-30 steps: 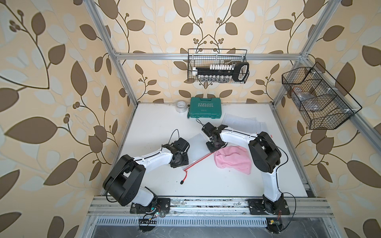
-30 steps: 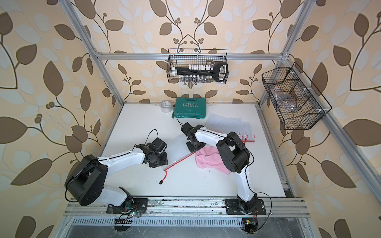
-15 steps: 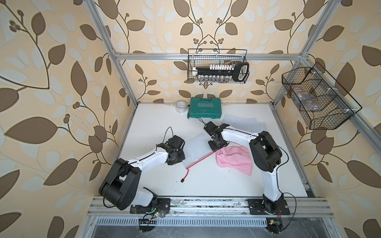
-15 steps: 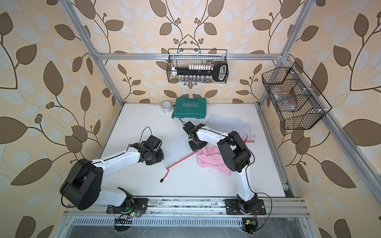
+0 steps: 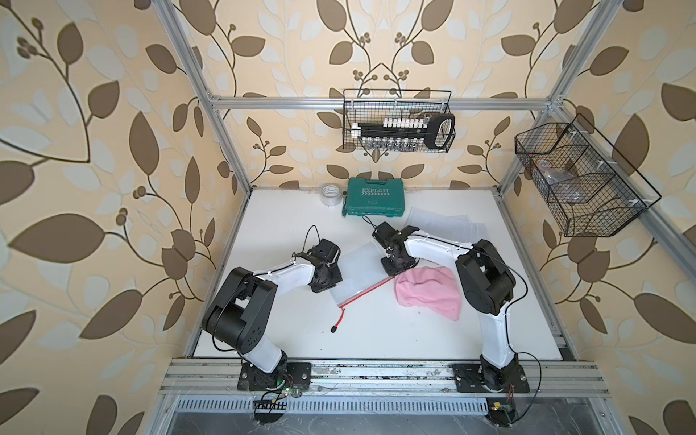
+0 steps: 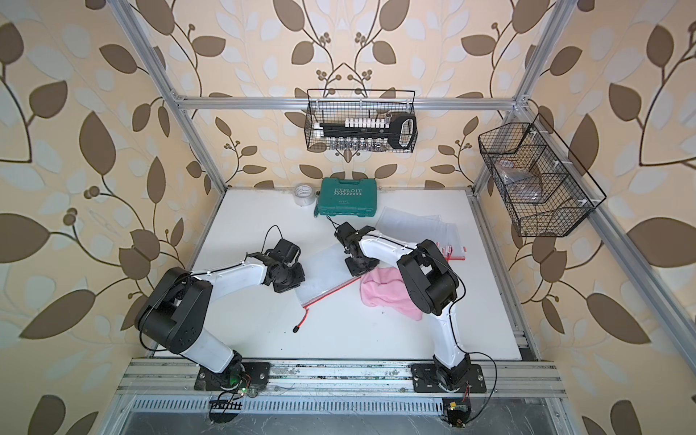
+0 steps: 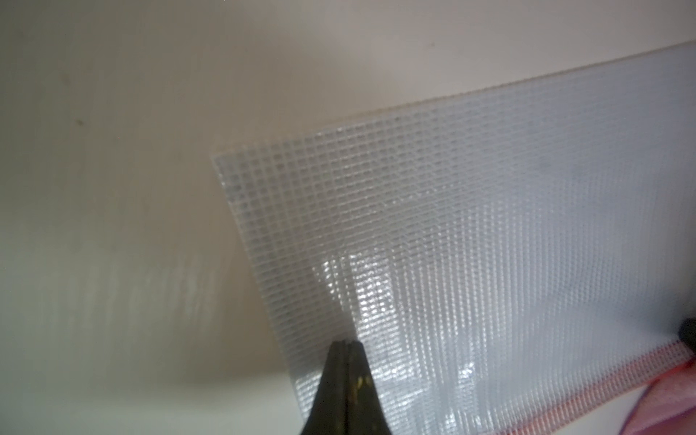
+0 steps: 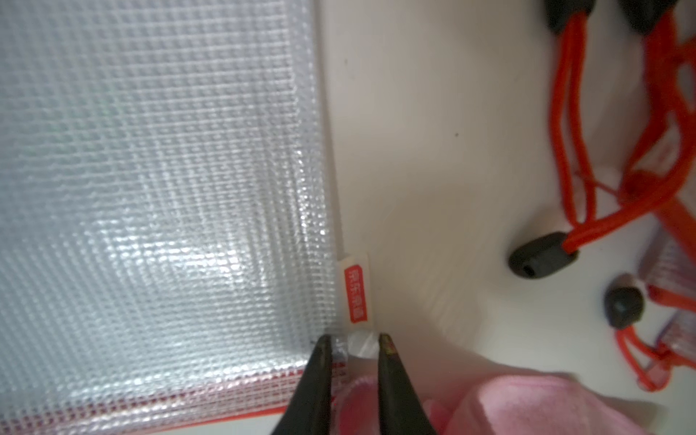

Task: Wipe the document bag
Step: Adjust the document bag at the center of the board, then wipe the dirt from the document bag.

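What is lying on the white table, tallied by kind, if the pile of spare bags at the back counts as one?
document bag: 1
pile of spare bags: 1
pink cloth: 1
green case: 1
tape roll: 1
hand tool: 1
Total: 6

In both top views, bright, even, diffuse light is falling on the tabletop [image 5: 376, 339]; shadows are lying soft and short. Straight lines are bowing toward the edges. Wrist views are running dimmer, warm-tinted and soft throughout. Glare is patching the bag [image 7: 470, 244] mesh in both. Fingers [image 7: 331, 395] are blurring at close range.
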Tool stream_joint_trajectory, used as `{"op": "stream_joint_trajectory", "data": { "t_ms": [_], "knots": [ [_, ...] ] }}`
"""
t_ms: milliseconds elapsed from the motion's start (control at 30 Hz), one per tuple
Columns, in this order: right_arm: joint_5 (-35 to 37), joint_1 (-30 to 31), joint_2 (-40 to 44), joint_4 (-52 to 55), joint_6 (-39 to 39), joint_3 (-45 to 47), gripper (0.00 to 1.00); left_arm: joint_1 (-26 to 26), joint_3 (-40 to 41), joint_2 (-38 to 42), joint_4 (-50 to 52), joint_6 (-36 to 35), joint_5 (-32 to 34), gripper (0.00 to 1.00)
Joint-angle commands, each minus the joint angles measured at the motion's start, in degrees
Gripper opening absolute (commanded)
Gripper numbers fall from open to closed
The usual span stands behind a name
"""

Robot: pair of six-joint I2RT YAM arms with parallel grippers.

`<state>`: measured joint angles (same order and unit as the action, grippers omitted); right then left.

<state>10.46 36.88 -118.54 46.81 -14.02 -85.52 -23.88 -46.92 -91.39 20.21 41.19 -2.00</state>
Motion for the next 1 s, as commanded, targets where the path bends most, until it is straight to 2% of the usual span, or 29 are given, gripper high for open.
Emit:
{"op": "stream_joint_trajectory", "data": {
  "t_ms": [0,33,100,200,367,467,533,667,700,733,833,867,967],
  "knots": [
    [-3.48,-0.03,2.80,4.96,0.92,-0.54,0.75,0.68,0.10,-3.54,3.89,-1.20,2.04,0.00],
    [-3.74,-0.05,4.24,6.26,0.99,-1.45,0.87,0.71,0.16,-3.92,4.54,-1.19,2.32,0.00],
    [-4.13,-0.14,7.02,8.72,0.95,-2.37,0.98,0.68,0.97,-3.90,4.78,-0.85,2.45,0.00],
    [-4.54,-1.17,10.68,12.55,-0.35,-0.48,0.98,0.70,2.12,-3.48,5.10,-0.89,2.22,0.00],
    [-3.85,-4.31,16.32,12.41,-4.30,11.26,0.98,0.74,3.72,-1.41,5.78,-1.52,2.11,0.00],
    [-6.01,-7.57,16.32,8.25,-5.78,18.16,0.98,0.76,4.03,-1.13,5.88,-2.03,1.65,0.00],
    [-4.67,-9.02,15.37,4.99,-5.72,20.58,0.98,0.68,3.94,-1.46,6.06,-2.38,1.40,0.00],
    [-8.87,-11.34,11.51,0.02,-5.75,23.67,0.98,0.71,3.23,-1.59,6.49,-2.87,1.17,0.00],
    [-7.74,-10.88,11.43,0.42,-6.03,23.76,0.93,0.74,2.91,-1.45,6.70,-3.01,1.15,0.00],
    [-7.92,-10.91,11.70,0.86,-6.16,23.99,0.81,0.76,2.74,-1.27,6.86,-3.11,1.38,0.00],
    [-7.40,-11.50,14.69,3.34,-7.16,24.28,0.18,0.76,2.09,-1.07,7.16,-3.44,1.30,0.00],
    [-7.16,-11.55,16.74,4.36,-7.23,23.91,0.03,0.76,2.09,-0.98,7.23,-3.49,1.46,0.00],
    [-6.85,-11.01,21.74,10.19,-5.89,18.06,0.00,0.76,2.50,-0.85,7.09,-3.27,1.41,0.00]
  ]
}}
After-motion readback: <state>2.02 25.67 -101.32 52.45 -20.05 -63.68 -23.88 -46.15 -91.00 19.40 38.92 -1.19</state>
